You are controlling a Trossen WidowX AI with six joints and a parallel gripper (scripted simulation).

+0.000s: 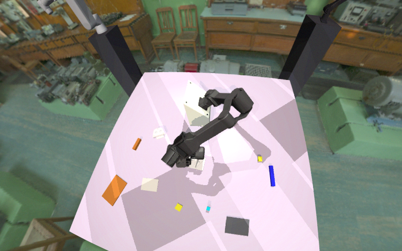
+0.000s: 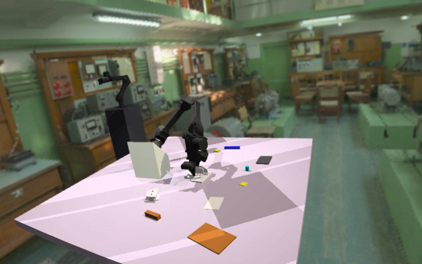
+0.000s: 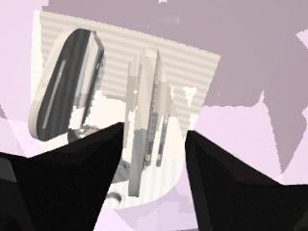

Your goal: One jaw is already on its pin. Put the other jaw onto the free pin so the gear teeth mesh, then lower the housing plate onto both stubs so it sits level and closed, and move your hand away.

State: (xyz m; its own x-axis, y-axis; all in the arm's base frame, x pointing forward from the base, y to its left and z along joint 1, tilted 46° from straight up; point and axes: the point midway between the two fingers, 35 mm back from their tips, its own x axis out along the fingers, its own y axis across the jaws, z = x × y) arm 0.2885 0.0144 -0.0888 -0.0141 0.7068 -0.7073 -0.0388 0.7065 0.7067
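Note:
My gripper [image 3: 156, 133] [image 2: 194, 174] is shut on the loose white jaw [image 3: 145, 108], whose upright fin stands between the fingers and whose rounded, toothed part spreads below. It is over the pale base plate [image 3: 192, 63] [image 1: 198, 166] [image 2: 202, 179]. The other jaw [image 3: 64, 91] stands on the base at left in the wrist view. The free pin is hidden, and I cannot tell whether the held jaw sits on it or whether the teeth mesh. A small white piece with holes [image 1: 158, 133] [image 2: 151, 194], seemingly the housing plate, lies apart from the base.
A tall cream block [image 1: 197, 113] [image 2: 144, 161] stands behind the base. An orange bar [image 1: 136, 144] [image 2: 152, 215] and a flat orange plate [image 1: 114, 190] [image 2: 212, 238] lie to the left in the top view. A cream square [image 1: 149, 184] [image 2: 214, 203] lies nearer the base.

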